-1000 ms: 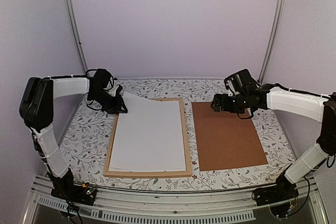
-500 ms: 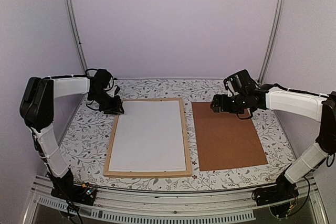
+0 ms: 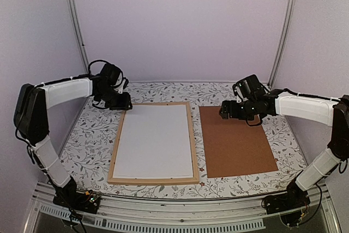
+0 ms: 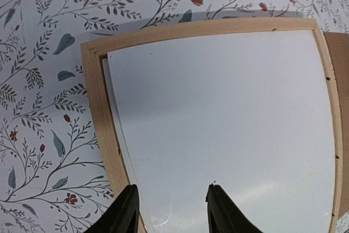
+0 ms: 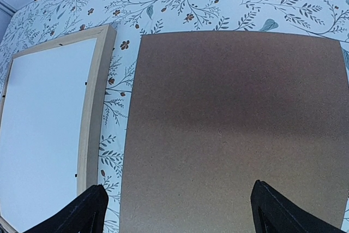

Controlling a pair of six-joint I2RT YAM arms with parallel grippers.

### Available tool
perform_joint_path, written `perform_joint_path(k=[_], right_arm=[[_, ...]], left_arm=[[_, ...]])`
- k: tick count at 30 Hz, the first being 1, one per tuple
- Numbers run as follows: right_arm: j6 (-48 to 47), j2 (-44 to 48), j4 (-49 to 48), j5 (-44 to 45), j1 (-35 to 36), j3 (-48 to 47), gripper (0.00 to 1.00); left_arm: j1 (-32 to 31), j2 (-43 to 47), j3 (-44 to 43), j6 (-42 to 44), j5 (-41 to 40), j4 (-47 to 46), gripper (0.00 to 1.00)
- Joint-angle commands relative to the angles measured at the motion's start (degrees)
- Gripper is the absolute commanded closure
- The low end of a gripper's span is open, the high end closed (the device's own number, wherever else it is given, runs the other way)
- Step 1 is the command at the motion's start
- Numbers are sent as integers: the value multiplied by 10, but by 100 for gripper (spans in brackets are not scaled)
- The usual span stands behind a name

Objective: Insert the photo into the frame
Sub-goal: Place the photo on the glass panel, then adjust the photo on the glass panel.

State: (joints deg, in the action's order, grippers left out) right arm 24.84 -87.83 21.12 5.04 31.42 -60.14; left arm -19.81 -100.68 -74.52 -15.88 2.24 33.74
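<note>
**Photo let go and lying flat in the frame**

Top view: a second ago the left gripper (image 3: 123, 102) held the far-left corner of the photo (image 3: 155, 141) up off the frame (image 3: 154, 180). Now that corner is down. The sheet lies flat inside the light wooden rails, blank white side up, so the print itself cannot be seen. The left gripper has risen clear of the far-left corner. The right gripper (image 3: 224, 109) hovers over the far end of the brown backing board (image 3: 238, 141), which lies just beside the frame on the floral tablecloth (image 3: 90, 140).

Left wrist view: the fingers (image 4: 126, 214) are parted, with nothing between them. A thin second edge shows beside the sheet along the left rail.

Right wrist view: its jaws spread wide and empty above the board.

The placing looks done; the board probably goes on next.
</note>
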Motion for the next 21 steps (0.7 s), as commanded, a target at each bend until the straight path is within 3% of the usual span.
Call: perform_joint_path(k=[1,9,21], right_arm=[[6,-1,-13,6,-4,5,5],[7,0,-14,9,-3,13,5],[10,4,-19,8,-4,29,5]], left_arm=[[-12,25,11,-11,14,-67,54],[-45,-37,10,-36,88,-135,54],[-79,-133,-8,-51,71,-169,54]])
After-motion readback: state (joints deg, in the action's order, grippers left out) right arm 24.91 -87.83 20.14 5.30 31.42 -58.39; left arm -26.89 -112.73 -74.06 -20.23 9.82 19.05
